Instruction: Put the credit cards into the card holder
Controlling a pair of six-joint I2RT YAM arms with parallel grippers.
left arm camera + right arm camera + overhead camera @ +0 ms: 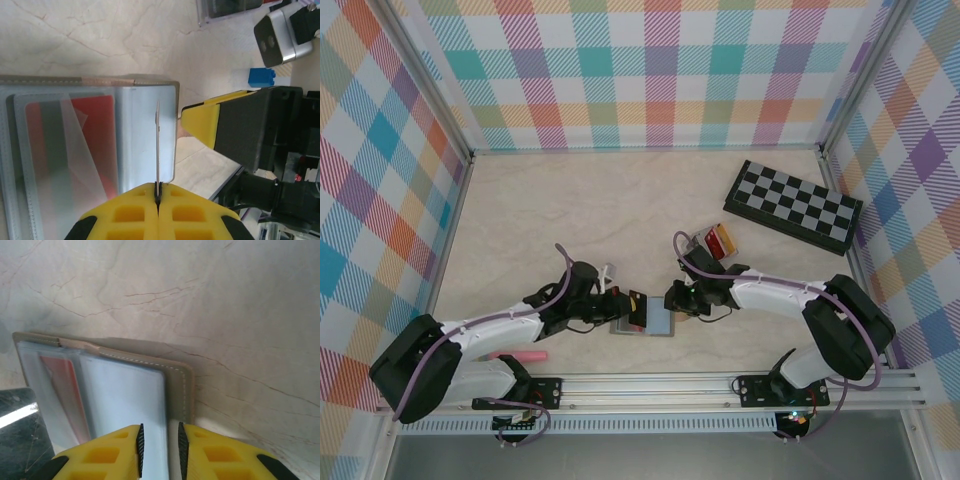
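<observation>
1. between the two arms, near the front of the table [620, 210], we see the card holder [660, 325] lying open and flat, inner face up. its long axis runs left to right, from one gripper to the other.
2. over its right leaf the left gripper [158, 186] is clamped on one credit card [158, 145]. the card stands on edge, so we see it as a thin line. its long axis points straight out from the fingertips and its far end hangs above the holder's clear pockets. its colour is dark.
3. a red card [95, 130] already sits in a left-hand pocket, its long side parallel to the held card.
4. from the right wrist we see the right gripper [160, 440] with its jaws slightly parted. the edge of the holder's right leaf runs into the gap, and the pads do not pinch it. the red card [62, 385] lies well to the left of these fingers.
5. the holder [186, 390] has a grey-tan outer rim with pale stitching and rounded corners. its pockets are glossy, see-through plastic with a seamed border.
6. the fingers [125, 215] are yellow moulded plastic with square recesses, and the pads are black.
7. the table is a pale, marble-veined surface. beyond the holder we see a small blue block [261, 77] and a tray [720, 242] holding red and yellow cards.
</observation>
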